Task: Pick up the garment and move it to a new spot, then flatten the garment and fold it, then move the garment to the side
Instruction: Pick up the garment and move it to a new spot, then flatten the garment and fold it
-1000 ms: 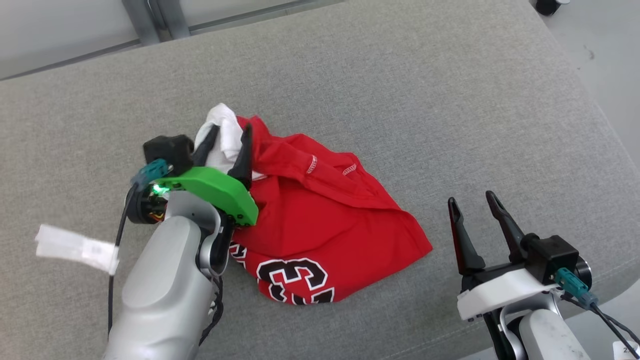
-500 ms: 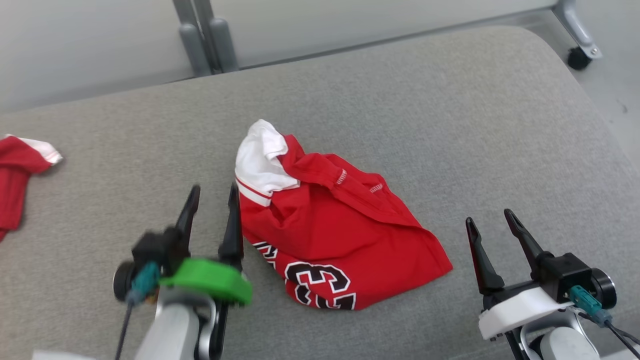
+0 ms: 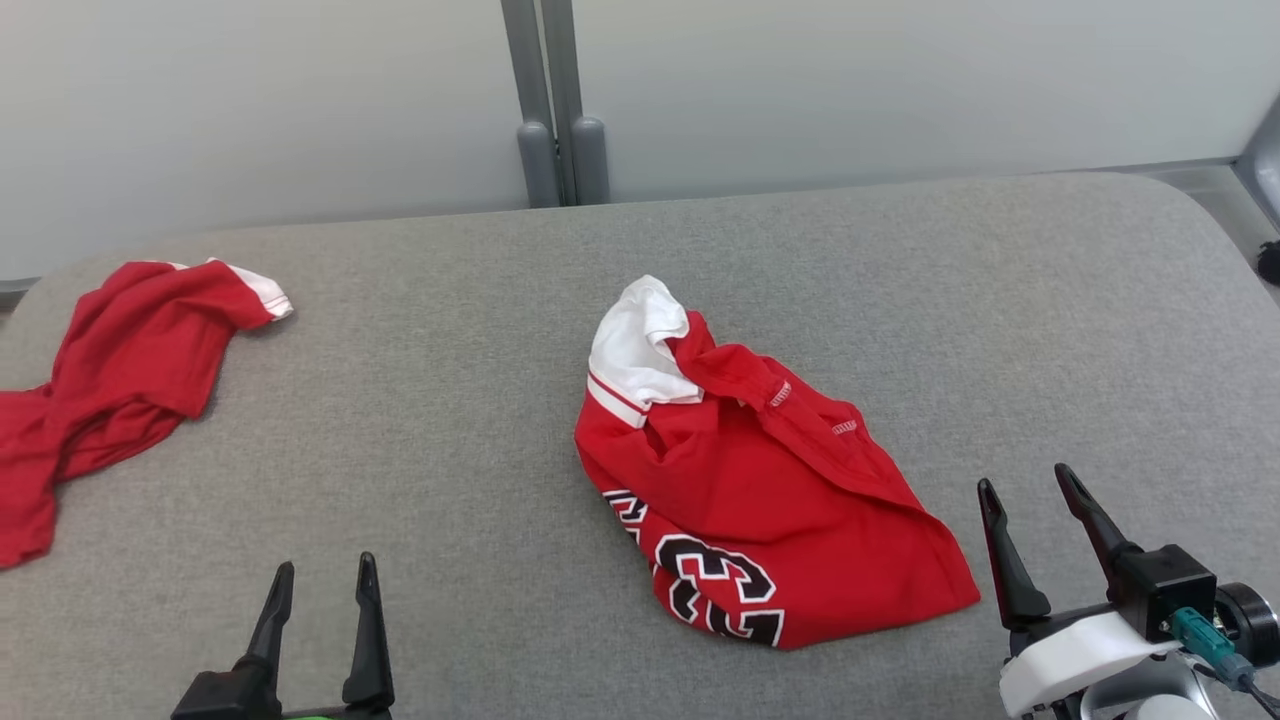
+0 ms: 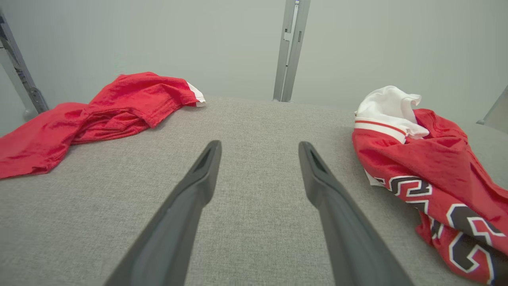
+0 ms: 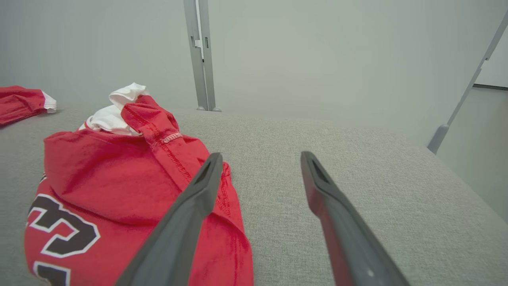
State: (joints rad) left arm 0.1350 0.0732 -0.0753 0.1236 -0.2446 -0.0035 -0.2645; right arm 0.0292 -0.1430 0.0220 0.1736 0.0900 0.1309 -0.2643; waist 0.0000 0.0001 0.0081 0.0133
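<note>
Where the head camera looks down on a grey cushion (image 3: 450, 450), a crumpled red garment (image 3: 780, 500) lies a little right of the middle. Its long axis runs on a slant, from a white end at the far left to a red corner nearer the robot on the right. Black-and-white numerals (image 3: 715, 580) run along its near edge. At the bottom left the left gripper (image 3: 326, 563) has its jaws apart and empty, well apart from the garment. At the lower right the right gripper (image 3: 1025, 477) also has its jaws apart and empty, just beside the garment's near corner and not touching it. A second red shirt (image 3: 110, 380) lies bunched at the cushion's far left edge. A grey post (image 3: 550, 100) stands against the pale wall (image 3: 900, 80) behind.

From the left wrist, the left gripper (image 4: 259, 144) points across bare cushion, jaws spread. The garment (image 4: 428, 159) lies to the right, white end farthest away; the shirt (image 4: 99, 115) lies to the left.

From the right wrist, the right gripper (image 5: 262, 155) has its jaws spread. The garment (image 5: 119, 178) lies to the left, and the left finger overlaps its edge in this view. The shirt (image 5: 20, 103) lies at the far left.
</note>
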